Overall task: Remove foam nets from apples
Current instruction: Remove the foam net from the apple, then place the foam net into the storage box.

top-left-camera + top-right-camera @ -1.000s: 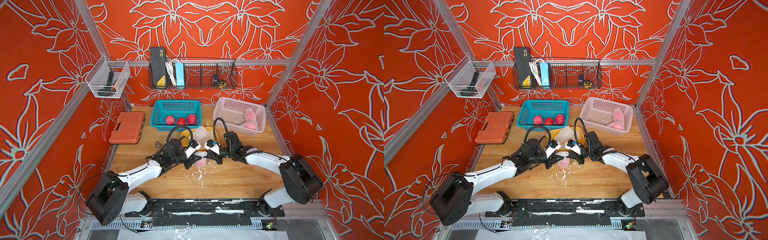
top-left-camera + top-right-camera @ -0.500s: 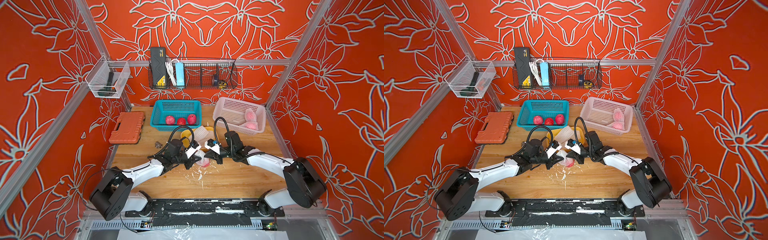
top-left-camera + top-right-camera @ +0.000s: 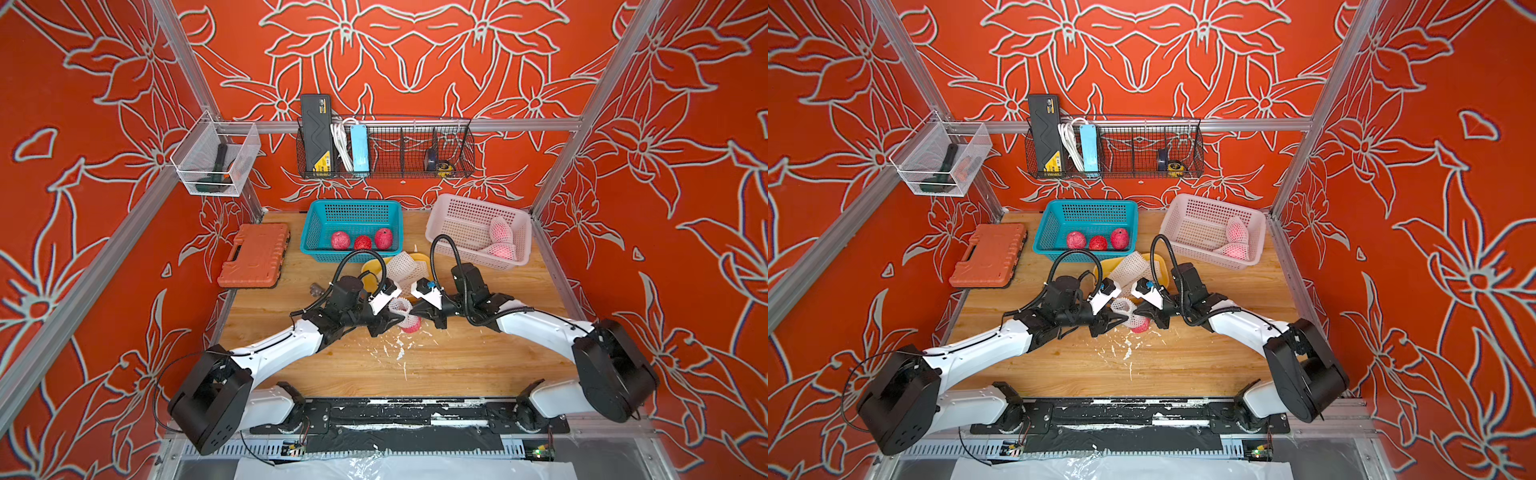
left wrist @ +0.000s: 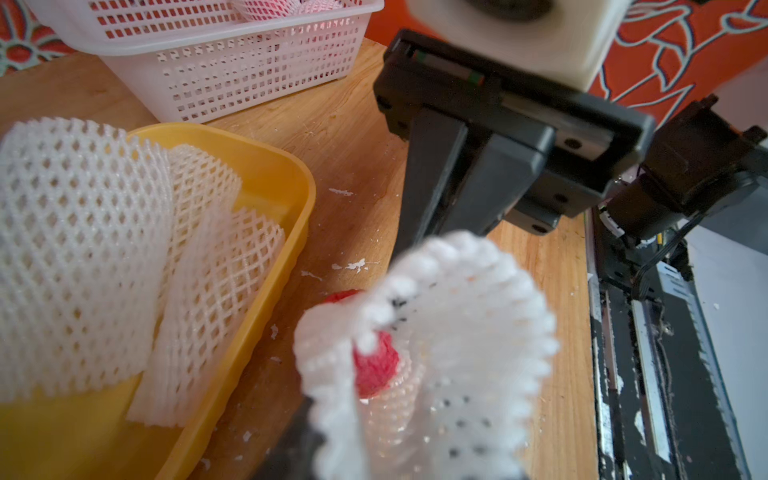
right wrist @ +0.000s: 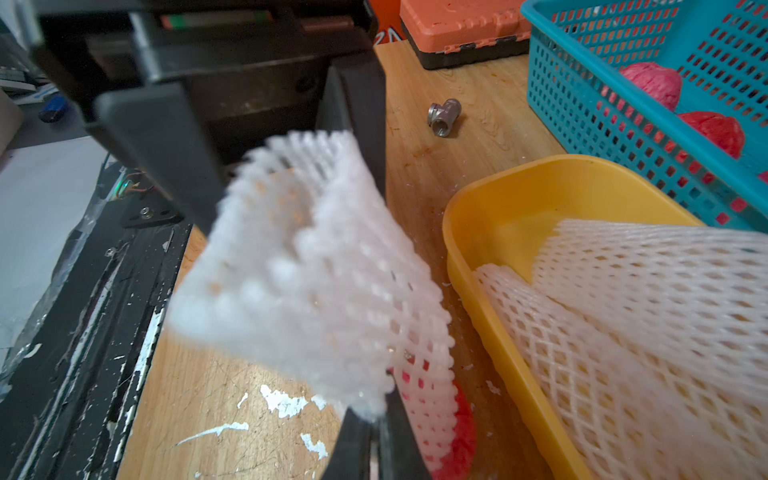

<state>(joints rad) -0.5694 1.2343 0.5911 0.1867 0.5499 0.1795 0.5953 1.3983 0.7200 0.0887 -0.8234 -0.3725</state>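
At the middle of the table a red apple (image 3: 412,327) lies half out of a white foam net (image 3: 400,306). My right gripper (image 3: 420,314) is shut on that net's edge (image 5: 365,399), with the apple (image 5: 463,432) just beside its tips. My left gripper (image 3: 390,323) faces it from the other side, open, its fingers (image 5: 357,124) standing apart around the loose net (image 5: 311,270). Three bare apples (image 3: 363,242) lie in the blue basket (image 3: 351,206). Two netted apples (image 3: 500,229) lie in the pale pink basket (image 3: 478,203). Empty nets (image 3: 405,266) fill the yellow tray (image 3: 370,267).
An orange tool case (image 3: 254,254) lies at the left of the table. A small metal fitting (image 5: 444,118) sits near the left arm. White foam crumbs (image 3: 395,349) litter the wood in front of the grippers. A wire shelf (image 3: 415,145) hangs on the back wall.
My left gripper's jaws have parted and let go of the net. The right gripper keeps its pinch on the net.
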